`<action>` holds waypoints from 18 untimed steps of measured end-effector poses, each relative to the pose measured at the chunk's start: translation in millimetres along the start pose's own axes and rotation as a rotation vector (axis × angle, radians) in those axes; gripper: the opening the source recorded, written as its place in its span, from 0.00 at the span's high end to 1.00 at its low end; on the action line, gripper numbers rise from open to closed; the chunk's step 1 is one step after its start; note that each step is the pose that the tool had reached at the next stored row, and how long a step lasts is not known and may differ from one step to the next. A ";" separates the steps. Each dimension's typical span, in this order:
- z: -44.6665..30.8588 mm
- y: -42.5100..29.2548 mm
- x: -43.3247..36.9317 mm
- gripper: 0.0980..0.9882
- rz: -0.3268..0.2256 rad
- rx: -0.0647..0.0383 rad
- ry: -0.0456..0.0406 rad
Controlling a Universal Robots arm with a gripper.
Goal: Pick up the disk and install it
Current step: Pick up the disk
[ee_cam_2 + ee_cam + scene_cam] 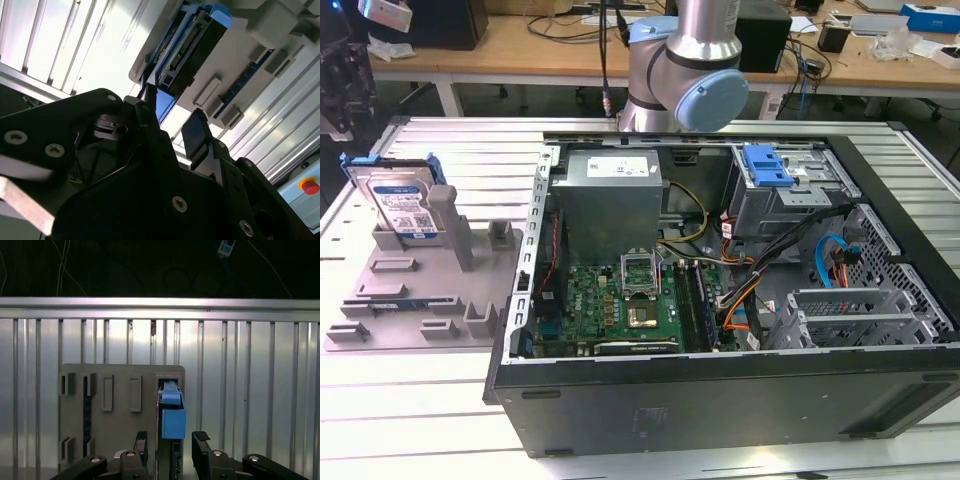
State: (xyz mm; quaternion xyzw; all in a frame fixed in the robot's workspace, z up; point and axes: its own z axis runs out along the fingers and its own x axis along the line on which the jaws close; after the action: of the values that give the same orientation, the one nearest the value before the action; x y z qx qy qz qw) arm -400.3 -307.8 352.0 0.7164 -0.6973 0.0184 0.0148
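The disk (403,203) stands on edge in a slot of a grey fixture plate (420,300) at the exterior view's left, its white-and-blue label facing out and its blue carrier frame around it. In the first wrist view I look down on its top edge, where the blue carrier (172,421) shows, with my gripper (171,442) open above it and one black finger (141,440) to each side. In the second wrist view the disk (192,45) lies beyond the open gripper (172,117). Nothing is held.
An open computer case (720,300) lies at the exterior view's right, with a motherboard, a grey power supply box (610,195) and a drive cage with a blue latch (767,165). The ribbed metal table (450,150) carries both. A red button (310,186) shows at the table's side.
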 end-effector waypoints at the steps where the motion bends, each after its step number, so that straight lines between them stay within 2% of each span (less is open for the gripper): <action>1: 0.8 0.2 -0.1 0.57 -0.004 0.000 -0.0001; 6: 7.8 0.6 0.3 0.57 -0.032 0.002 -0.0003; 14: 17.0 1.1 1.0 0.57 -0.034 0.002 -0.0004; 15: 17.7 1.6 -0.1 0.57 -0.034 0.002 -0.0002; 16: 17.7 2.2 -4.4 0.57 -0.034 0.002 -0.0004; 18: 17.9 3.5 -5.8 0.57 -0.034 0.002 -0.0004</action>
State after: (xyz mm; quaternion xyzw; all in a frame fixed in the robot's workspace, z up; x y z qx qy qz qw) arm -403.8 -302.9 333.8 0.7283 -0.6849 0.0186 0.0144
